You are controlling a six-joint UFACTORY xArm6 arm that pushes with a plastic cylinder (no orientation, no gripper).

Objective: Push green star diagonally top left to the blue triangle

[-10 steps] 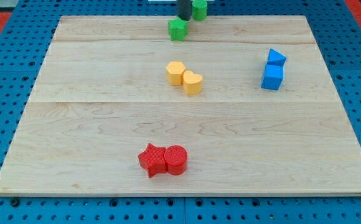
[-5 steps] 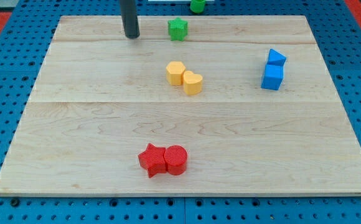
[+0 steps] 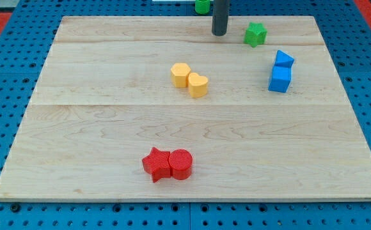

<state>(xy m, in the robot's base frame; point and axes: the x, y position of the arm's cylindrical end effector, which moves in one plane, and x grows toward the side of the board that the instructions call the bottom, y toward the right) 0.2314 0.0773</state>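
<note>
The green star (image 3: 255, 34) lies near the view's top right, up and to the left of the blue triangle (image 3: 283, 59). A gap separates them. A blue cube (image 3: 279, 79) touches the triangle from below. My tip (image 3: 219, 32) stands on the board to the left of the green star, a short gap away.
A second green block (image 3: 202, 6) sits at the board's top edge, left of my rod. Two yellow blocks (image 3: 189, 79) lie together near the middle. A red star (image 3: 155, 164) and a red cylinder (image 3: 180, 164) touch near the bottom.
The green star has slid right, from the top middle to near the blue triangle. My tip swung from the star's left side rightward, following it.
</note>
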